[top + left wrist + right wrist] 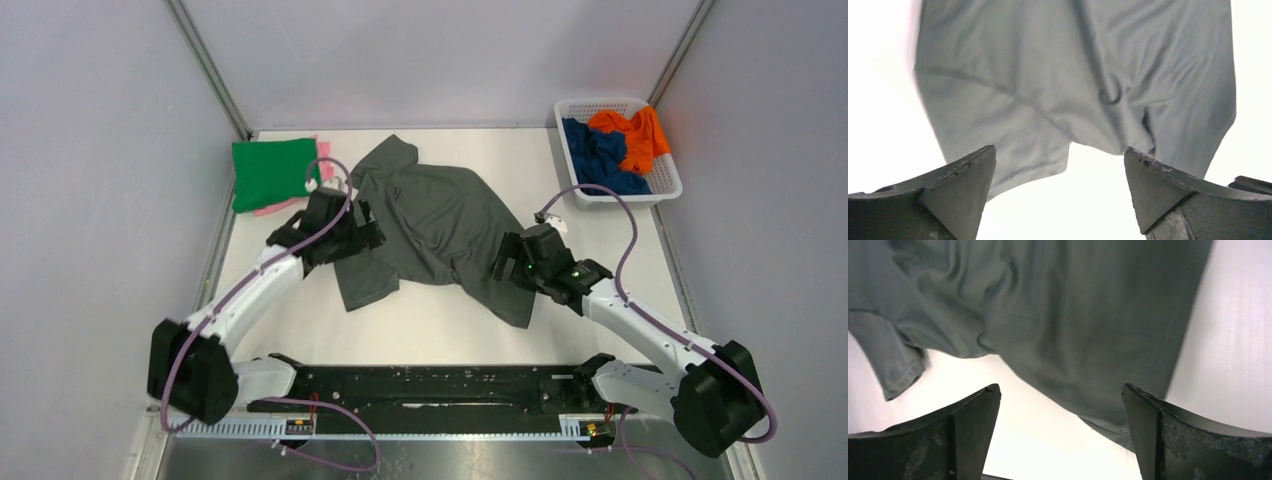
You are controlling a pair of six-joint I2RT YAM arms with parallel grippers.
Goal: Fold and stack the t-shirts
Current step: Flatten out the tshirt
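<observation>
White tabletop (440,325), grey enclosure walls. Dark grey t-shirt (440,215) lay spread at table centre, crumpled and creased, one sleeve toward 11 o'clock, the other toward 7 o'clock. Green t-shirt (272,172) lay folded at 10 o'clock, atop pink t-shirt (325,155). Orange t-shirt (635,135) and navy t-shirt (598,152) were bunched in white basket (630,198) at 2 o'clock. Left gripper (368,228) was over grey shirt's 9 o'clock edge, jaws spread wide, holding nothing. Right gripper (503,262) was at shirt's 4 o'clock edge, likewise wide apart, empty. Contact with cloth unclear.
</observation>
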